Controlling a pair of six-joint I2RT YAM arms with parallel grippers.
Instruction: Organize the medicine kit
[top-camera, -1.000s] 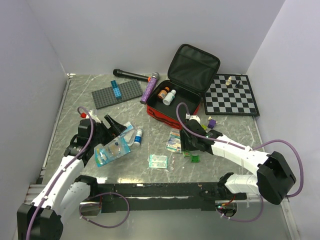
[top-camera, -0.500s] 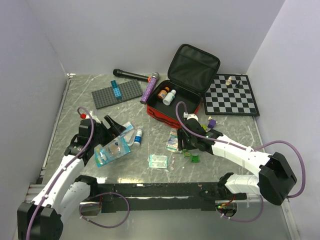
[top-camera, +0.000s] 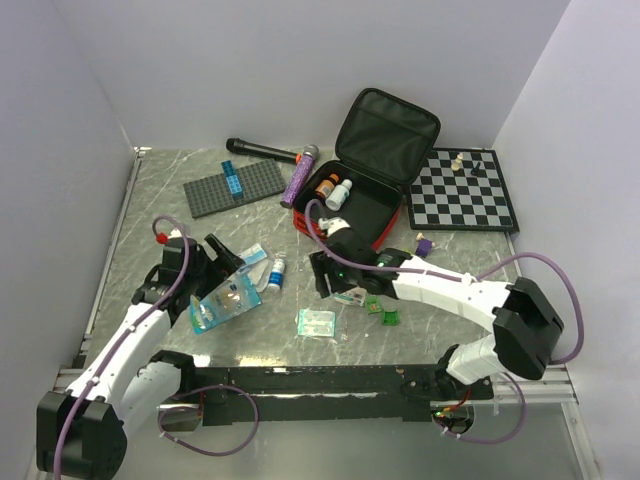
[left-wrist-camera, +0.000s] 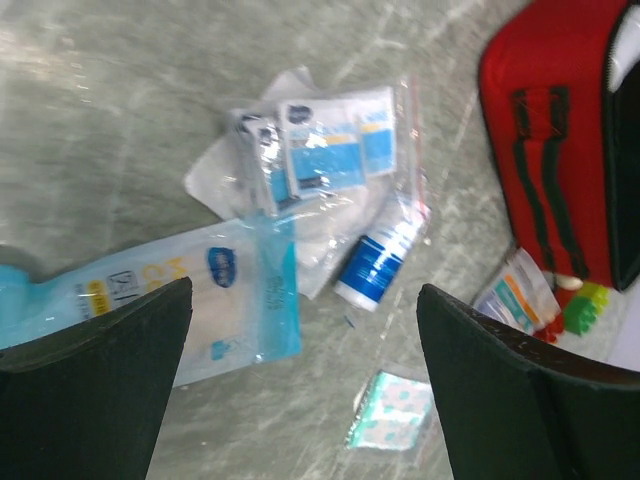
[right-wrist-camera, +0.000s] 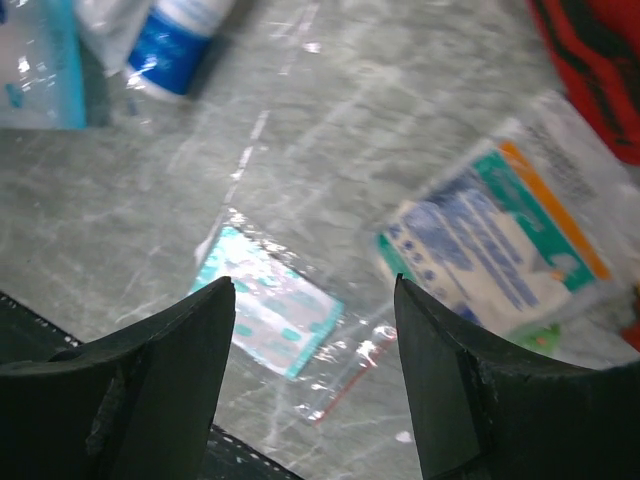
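Observation:
The medicine kit (top-camera: 352, 222) is a red zip case lying open, its black lid (top-camera: 386, 133) tilted back, with an orange bottle (top-camera: 326, 186) and a white bottle (top-camera: 340, 194) inside. My left gripper (top-camera: 232, 260) (left-wrist-camera: 303, 292) hangs open over a blue pouch (left-wrist-camera: 150, 300), a clear bag of wipes (left-wrist-camera: 320, 160) and a small blue bottle (left-wrist-camera: 375, 265). Near the kit's front edge, my right gripper (top-camera: 334, 282) (right-wrist-camera: 313, 284) is open above the table. A teal packet (right-wrist-camera: 265, 305) lies below its left finger and a gauze packet (right-wrist-camera: 495, 245) off to its right. Neither gripper holds anything.
A purple tube (top-camera: 298, 178) leans by the kit's left side. Behind it lies a black microphone (top-camera: 262, 150), and left of the tube a grey studded baseplate (top-camera: 235, 187). A chessboard (top-camera: 462, 192) sits at the back right. Small green (top-camera: 386, 316) and purple (top-camera: 424, 244) pieces lie near the right arm.
My right arm has swung left from beside the green piece to over the packets, and its jaws have spread wider. The left arm has barely shifted.

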